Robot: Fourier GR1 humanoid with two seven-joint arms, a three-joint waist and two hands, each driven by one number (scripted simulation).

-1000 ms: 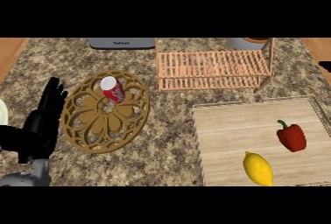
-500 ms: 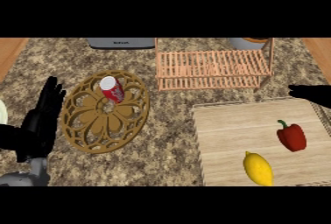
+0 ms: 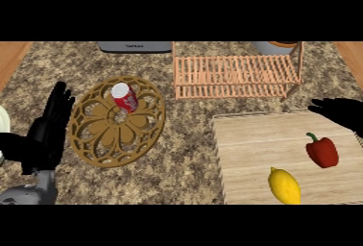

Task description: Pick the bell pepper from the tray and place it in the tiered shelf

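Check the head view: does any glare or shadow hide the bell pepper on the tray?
Head view: lighting is even, no glare or dark shadow on the bell pepper, which shows whole on the tray; the right hand is cut off by the view's right edge.

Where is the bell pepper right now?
Head view, right side: the bell pepper lies on the tray near its right edge, just up-right of the lemon and below the right robot hand.

Tray, front right: bell pepper on it, lemon before that. Tiered shelf behind tray. Left: round plate bearing a can, seemingly on its side.
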